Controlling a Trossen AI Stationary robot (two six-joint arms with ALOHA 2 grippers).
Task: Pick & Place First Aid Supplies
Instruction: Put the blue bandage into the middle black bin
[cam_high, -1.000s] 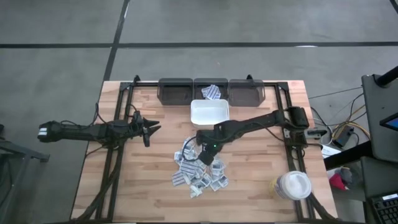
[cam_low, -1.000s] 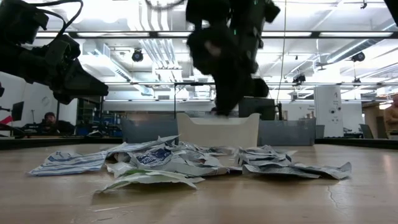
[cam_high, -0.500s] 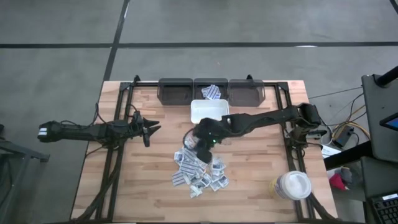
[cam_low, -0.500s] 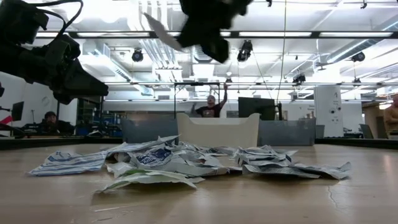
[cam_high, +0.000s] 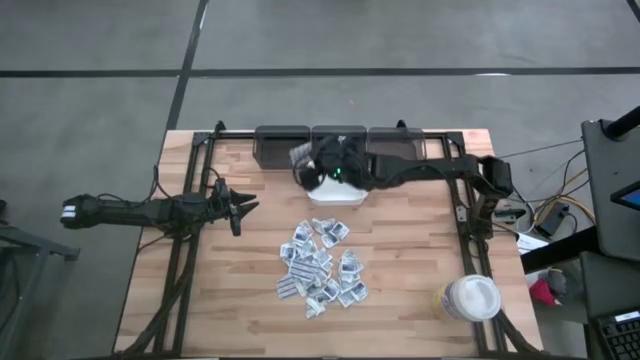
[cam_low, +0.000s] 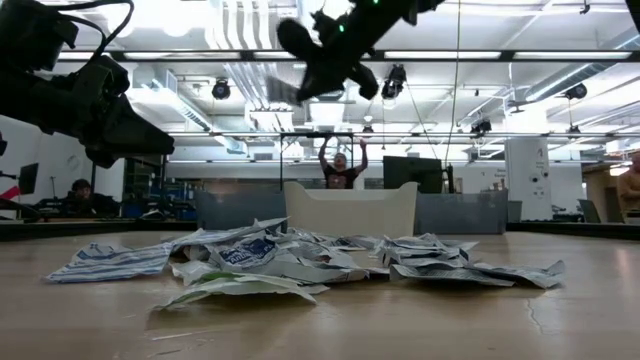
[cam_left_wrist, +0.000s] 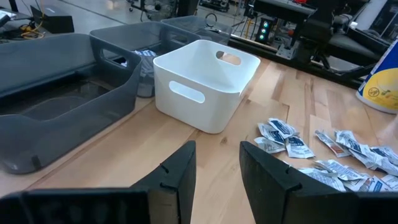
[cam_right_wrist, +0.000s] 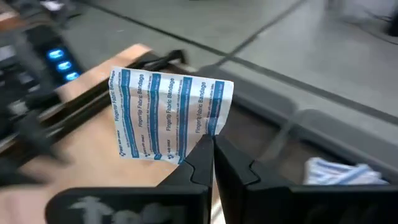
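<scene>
Right gripper (cam_high: 308, 168) is up over the back of the table (cam_high: 410, 260), above the white bin's (cam_high: 338, 194) rear edge and just in front of the row of three grey bins (cam_high: 283, 146). Its fingers (cam_right_wrist: 199, 163) are pinched tight on one sachet (cam_right_wrist: 166, 115), white with blue stripes and print, held by a lower corner and hanging clear of everything. In the low view the gripper sits high above the white bin with the sachet sticking out to one side. Remaining sachets lie in a loose pile (cam_high: 322, 268) on the wood, near the table's middle, in front of the white bin and apart from it. One sachet (cam_right_wrist: 339, 172) already lies in the middle grey bin. Left gripper (cam_high: 240, 208) waits at the table's left side, raised, jaws parted and holding nothing. A round white tub (cam_high: 471, 297) stands at the front right corner.
</scene>
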